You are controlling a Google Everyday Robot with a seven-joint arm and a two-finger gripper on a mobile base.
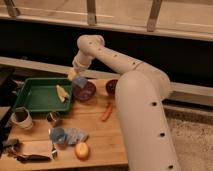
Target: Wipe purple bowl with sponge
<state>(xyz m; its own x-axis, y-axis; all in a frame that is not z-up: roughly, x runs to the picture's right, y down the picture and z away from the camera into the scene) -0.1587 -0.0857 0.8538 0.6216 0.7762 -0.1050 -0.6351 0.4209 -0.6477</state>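
The end effector [75, 75] is hovering over the far-left part of the counter [100, 136], clamping one sponge [79, 80]; the sponge is hanging at the far-left rim of the purple bowl [85, 93], too blurred to tell whether they touch; the purple bowl is sitting just right of one green tray [34, 98]; a second bowl, the red bowl [111, 86], is sitting to its right; one yellow piece [61, 93] is lying in the tray; one orange stick [107, 112], one cup [21, 118], one can [52, 118], one blue cloth [67, 135] and one fruit [82, 150] are lying nearer.
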